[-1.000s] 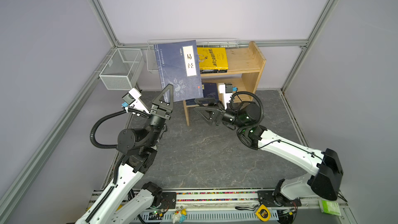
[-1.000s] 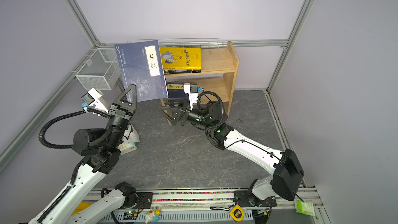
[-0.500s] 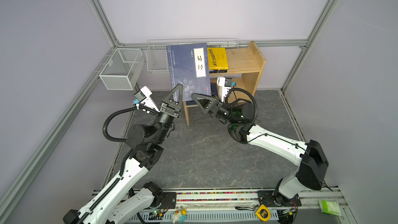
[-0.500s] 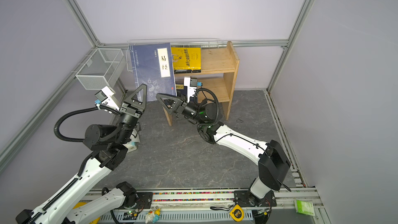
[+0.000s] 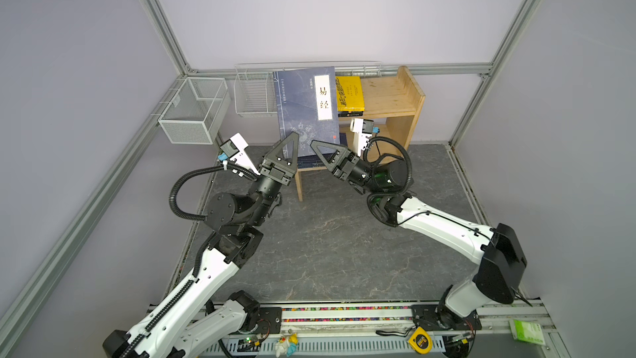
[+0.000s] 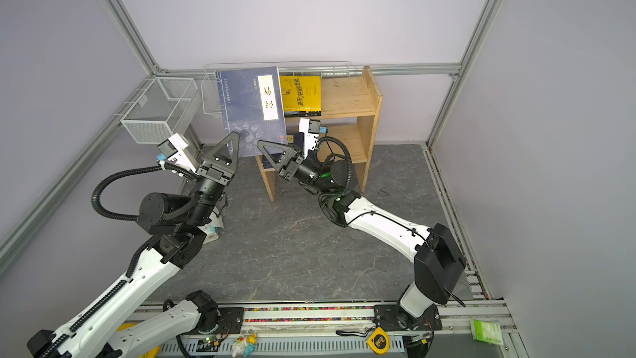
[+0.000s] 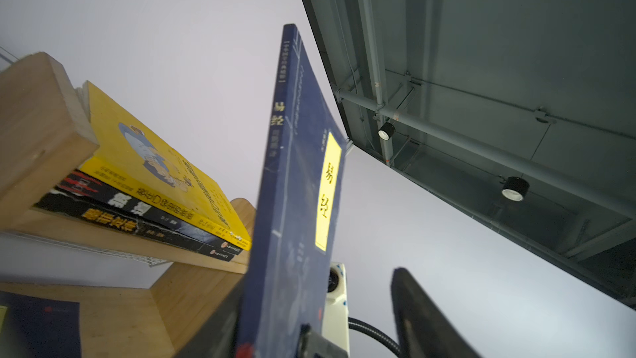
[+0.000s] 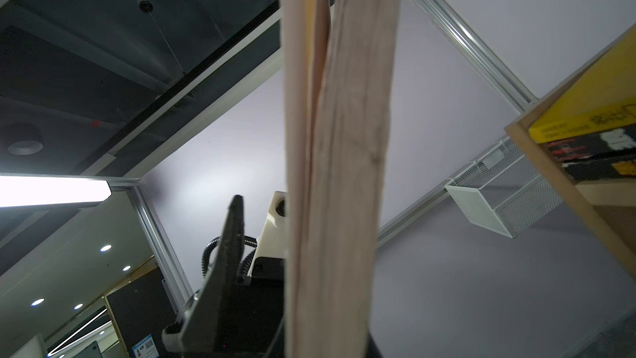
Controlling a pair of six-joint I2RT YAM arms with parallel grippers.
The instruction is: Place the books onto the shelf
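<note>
We take this step to be a mid-air handover between the arms, with the navy book (image 5: pixel 304 108) not yet on the shelf (image 5: pixel 395 98).

Nearest us, both grippers meet at the book's lower edge. The left gripper (image 5: pixel 292 137) stands open. In its wrist view one finger (image 7: pixel 423 318) is well clear of the cover. The other lies at the book's back, touching or just beside it; we cannot tell which. The right gripper (image 5: pixel 315 144) is clamped on the bottom of the book. Its wrist view looks straight up the page edges (image 8: pixel 337 167), where the cover gapes a little. So we judge that the right arm alone carries the book, which is upright, cover toward us, above the floor (image 5: pixel 327 235) and in front of the shelf's left side.

Behind it, the upper tier holds a yellow book (image 5: pixel 351 96) lying flat on two black books (image 7: pixel 137 215) at the left end. The rest of that tier is bare wood. A second navy book (image 7: pixel 38 325) lies on the lower tier.

Next, we think, the left arm must back off without brushing the cover. Then the right arm must turn the book in front of the shelf, for the left gripper to take hold of it again. The grip sits low on a tall, limp paperback, so it may sag or twist, and a slow move would suit.

Beyond, wire baskets (image 5: pixel 196 108) hang on the frame.
</note>
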